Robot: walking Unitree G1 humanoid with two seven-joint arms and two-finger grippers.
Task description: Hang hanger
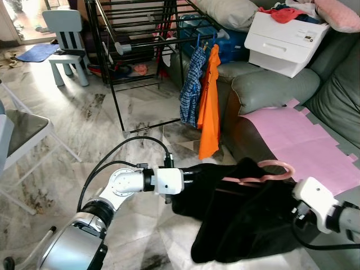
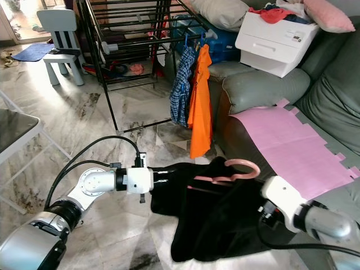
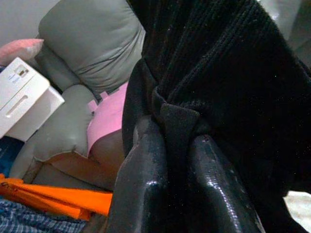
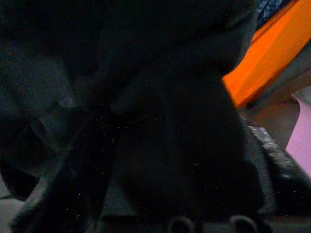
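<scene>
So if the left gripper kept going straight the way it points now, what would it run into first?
The left gripper is already shut on a fold of the black garment, so more of that cloth comes first. Beyond it, the line seems to lead toward the grey sofa, though depth is unclear.

Grey sofa [image 1: 281,84] with pink sheet [image 1: 298,135] and white box [image 1: 284,39] right, blue child's chair [image 1: 67,45] far left.

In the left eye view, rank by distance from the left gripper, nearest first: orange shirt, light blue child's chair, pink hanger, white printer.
From the left gripper, jaws shut on the black garment:
1. Pink hanger, just to its right, on the garment.
2. Orange shirt, hanging ahead on the drying rack.
3. White printer, far right, on the sofa arm.
4. Light blue child's chair, far left.
</scene>
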